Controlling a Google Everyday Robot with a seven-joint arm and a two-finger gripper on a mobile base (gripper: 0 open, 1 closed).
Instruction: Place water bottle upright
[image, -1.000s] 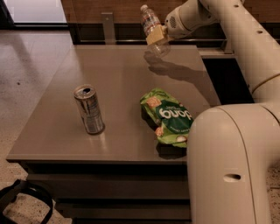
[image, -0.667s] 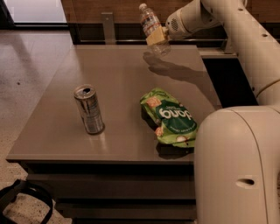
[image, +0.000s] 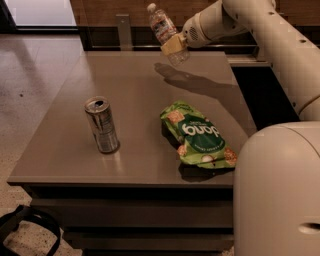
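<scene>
Since the earlier frames, the water bottle (image: 161, 24) is seen to have been tipped slightly further, its white cap now carried a little more to the left; the items on the table are recorded as unmoved.

The robot's pale body (image: 277, 190) fills the lower right of the view, and its arm (image: 270, 35) is extended from the upper right toward the far edge of the table (image: 130, 85). The grey tabletop is noted as flat, and a shadow (image: 195, 82) of the arm is cast on its far half.

A green snack bag (image: 197, 135) is lying flat on the near right part of the table. A silver can (image: 101, 125) is standing upright on the near left part, well apart from the bag.

The water bottle is held in the air above the far edge of the table, clear of the surface. It is tilted, cap up and to the left, base down and to the right. The gripper (image: 174, 46) is pinched on the lower body of the bottle, with a yellowish pad (image: 172, 45) pressed against it. The bottle's base shows just below the pad, and the rest of the bottle rises above it.
</scene>
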